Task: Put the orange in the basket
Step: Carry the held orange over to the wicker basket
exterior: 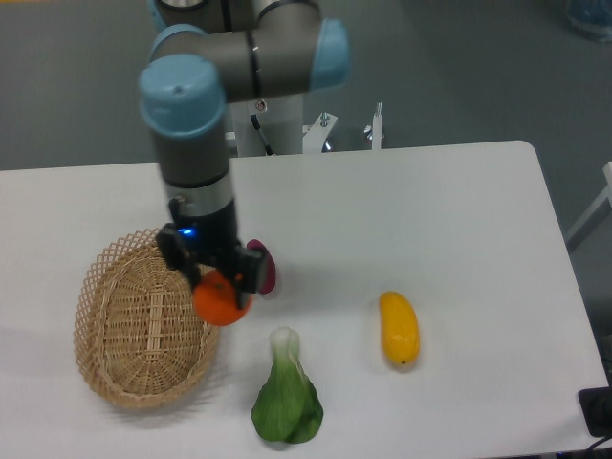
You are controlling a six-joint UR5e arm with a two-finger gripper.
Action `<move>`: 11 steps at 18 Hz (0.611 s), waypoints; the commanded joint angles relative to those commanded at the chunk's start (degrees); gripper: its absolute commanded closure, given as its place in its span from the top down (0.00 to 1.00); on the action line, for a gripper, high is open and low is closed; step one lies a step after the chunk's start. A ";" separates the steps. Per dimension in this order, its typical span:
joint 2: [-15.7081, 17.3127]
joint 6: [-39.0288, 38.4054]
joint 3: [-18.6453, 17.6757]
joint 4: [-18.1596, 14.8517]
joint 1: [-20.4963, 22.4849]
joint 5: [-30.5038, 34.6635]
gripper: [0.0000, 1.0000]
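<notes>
My gripper (218,285) is shut on the orange (220,301), a small round bright-orange fruit held in the air. It hangs over the right rim of the basket (115,368), an oval tan wicker basket at the left of the white table. The black fingers (175,258) clasp the fruit from both sides and hide its upper part. Nothing lies inside the basket.
A purple sweet potato (269,268) lies just right of the gripper, partly hidden by it. A green bok choy (287,397) lies in front, and an elongated yellow fruit (399,328) to the right. The arm's base (263,124) stands at the table's back edge.
</notes>
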 joint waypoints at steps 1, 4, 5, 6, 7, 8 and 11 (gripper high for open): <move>-0.97 0.00 0.00 0.09 -0.35 0.18 0.56; -5.18 -0.17 0.61 2.28 -2.02 2.27 0.56; -5.89 -0.35 0.61 2.64 -2.72 3.16 0.56; -6.51 -0.70 0.79 3.25 -3.16 3.69 0.56; -7.21 -1.57 0.79 4.21 -3.43 3.87 0.56; -8.09 -3.15 0.88 5.27 -3.78 3.96 0.56; -9.33 -3.34 1.93 5.89 -5.80 4.57 0.56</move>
